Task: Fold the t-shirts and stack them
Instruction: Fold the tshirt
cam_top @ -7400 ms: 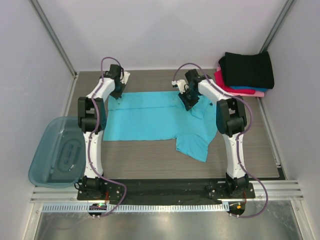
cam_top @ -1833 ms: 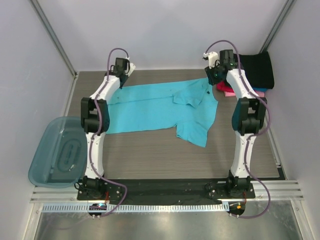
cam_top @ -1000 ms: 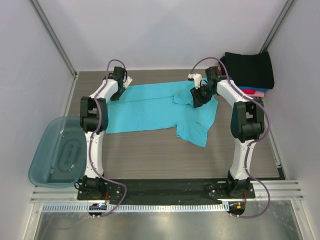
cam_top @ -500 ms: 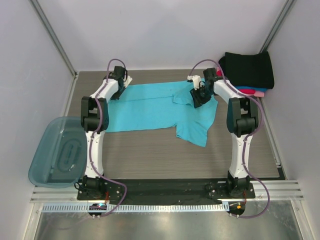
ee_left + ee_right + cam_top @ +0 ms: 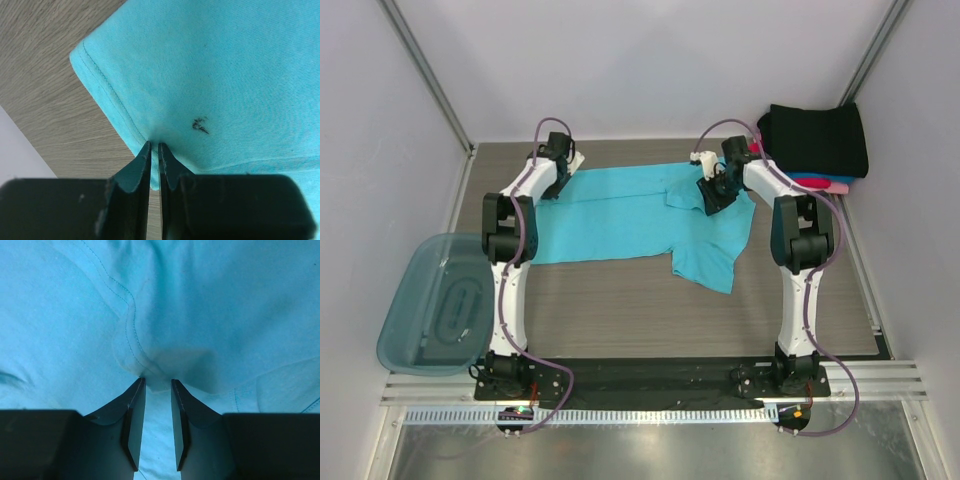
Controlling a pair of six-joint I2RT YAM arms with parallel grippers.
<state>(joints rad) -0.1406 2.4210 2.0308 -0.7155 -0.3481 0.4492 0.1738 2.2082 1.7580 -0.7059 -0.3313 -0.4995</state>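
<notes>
Left end effector: clenched on turquoise t-shirt hem; right end effector: grip unclear. Flat, lightly creased, lengthwise left-right across surface.

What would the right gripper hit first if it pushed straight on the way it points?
The right gripper would meet the turquoise t-shirt: a puckered fold lies right at its fingertips, probably touching them.

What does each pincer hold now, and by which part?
Left pincer: the turquoise t-shirt, pinched at its hem near a corner. Right pincer: jaws around a fold of it; a hold cannot be told.
</notes>
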